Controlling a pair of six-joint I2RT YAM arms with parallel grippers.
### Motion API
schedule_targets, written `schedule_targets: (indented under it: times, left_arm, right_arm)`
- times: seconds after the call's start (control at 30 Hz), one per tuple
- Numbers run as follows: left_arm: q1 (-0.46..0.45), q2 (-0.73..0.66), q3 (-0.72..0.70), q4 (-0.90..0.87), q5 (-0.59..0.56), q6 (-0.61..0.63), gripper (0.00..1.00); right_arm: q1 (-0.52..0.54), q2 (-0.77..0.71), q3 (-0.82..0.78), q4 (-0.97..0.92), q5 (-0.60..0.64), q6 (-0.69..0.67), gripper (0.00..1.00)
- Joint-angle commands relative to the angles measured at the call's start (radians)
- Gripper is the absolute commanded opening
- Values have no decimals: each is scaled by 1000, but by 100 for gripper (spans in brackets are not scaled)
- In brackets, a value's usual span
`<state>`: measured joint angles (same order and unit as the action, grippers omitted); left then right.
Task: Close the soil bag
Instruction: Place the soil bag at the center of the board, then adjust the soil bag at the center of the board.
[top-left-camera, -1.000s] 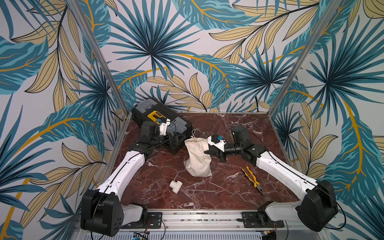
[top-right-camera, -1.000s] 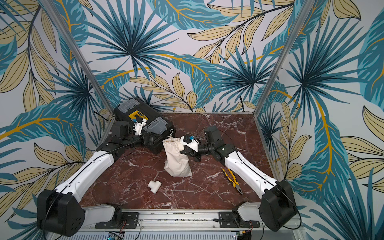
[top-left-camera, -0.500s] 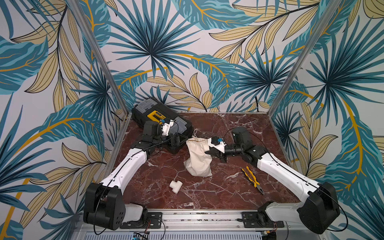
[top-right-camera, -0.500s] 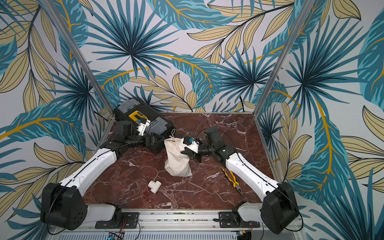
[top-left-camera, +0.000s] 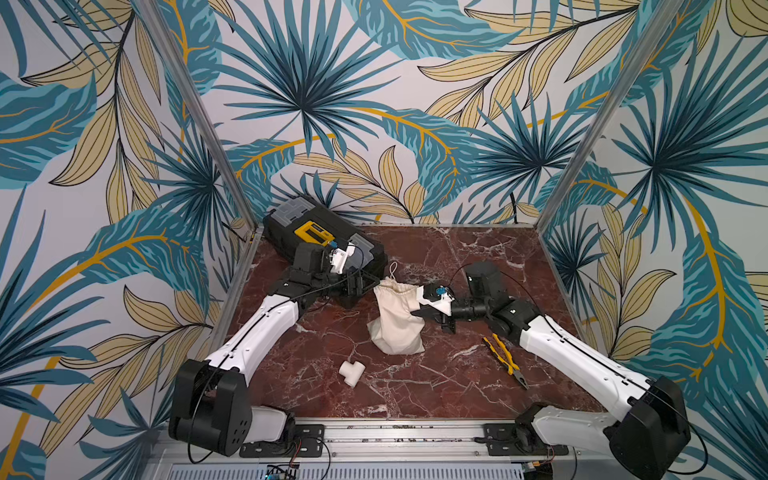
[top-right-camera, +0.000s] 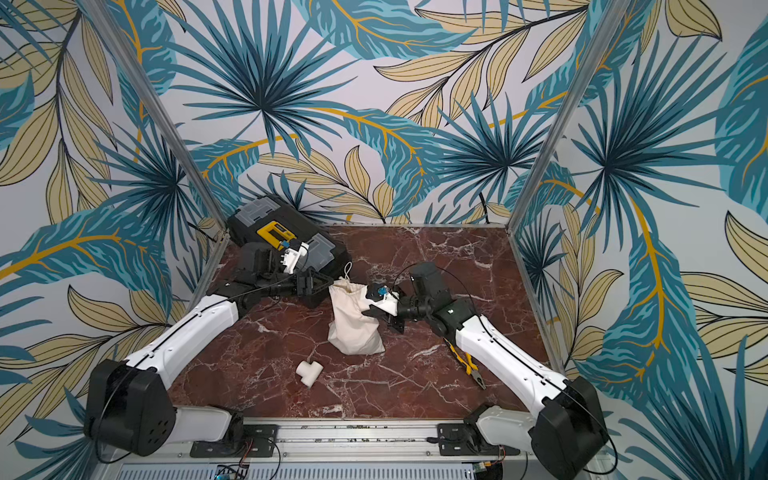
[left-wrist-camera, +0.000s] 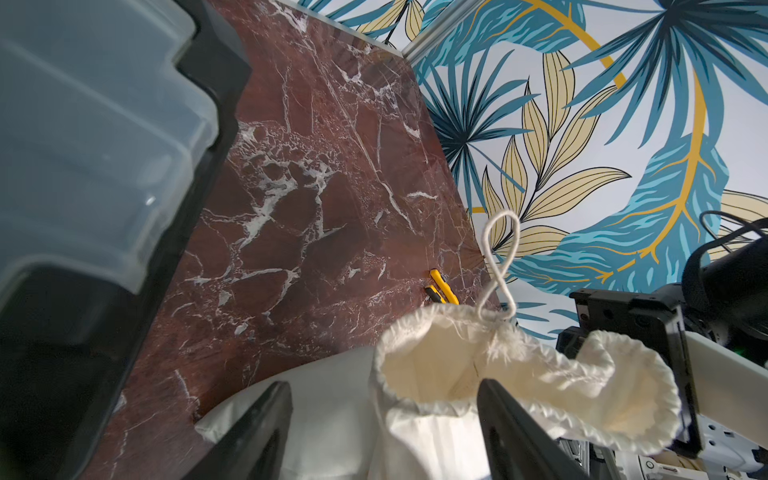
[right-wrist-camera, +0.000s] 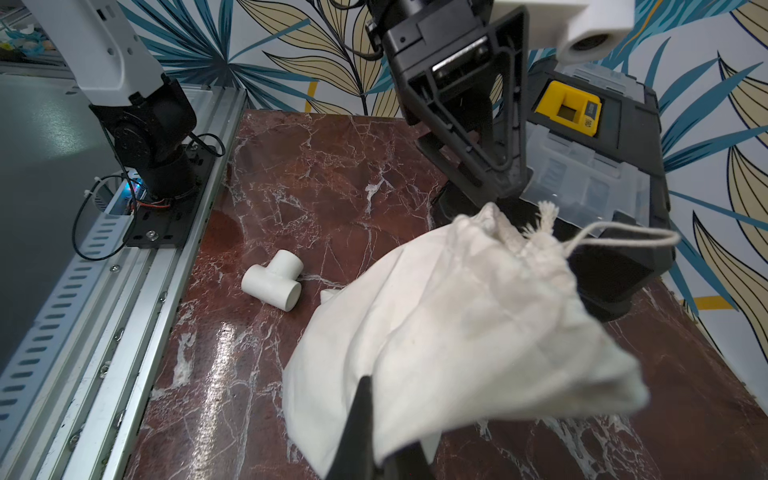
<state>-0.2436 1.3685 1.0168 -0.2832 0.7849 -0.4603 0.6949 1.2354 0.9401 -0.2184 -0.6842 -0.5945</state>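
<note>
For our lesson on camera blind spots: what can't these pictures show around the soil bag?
- Contents of the soil bag: left wrist view, cloth hides them.
- Head of the pliers: left wrist view, behind the bag's rim.
- One fingertip of the right hand: right wrist view, under cloth.

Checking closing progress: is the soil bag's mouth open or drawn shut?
Open: the soil bag rim gapes wide in the left wrist view; its cord loop stands free.

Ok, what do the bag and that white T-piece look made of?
The soil bag looks like matte cream woven cloth: soft creases, gathered rim, frayed cord end. The T-piece is probably smooth white plastic: rigid shape, faint sheen.
</note>
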Motion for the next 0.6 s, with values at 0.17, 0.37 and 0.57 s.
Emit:
schedule_targets:
  times: [0.17,0.37,0.57]
  left_arm:
    - [-25,10,32,-43,29,23,63]
    - [-31,14,37,-57,40,26,45]
    - [-31,13,52,-67,69,25,4]
  right_arm:
    - [32,-39,-45,-14,28,-17,0]
    - [42,-46,-56,-13,44,-16,0]
    - [44,-54,-80,8,62,6,0]
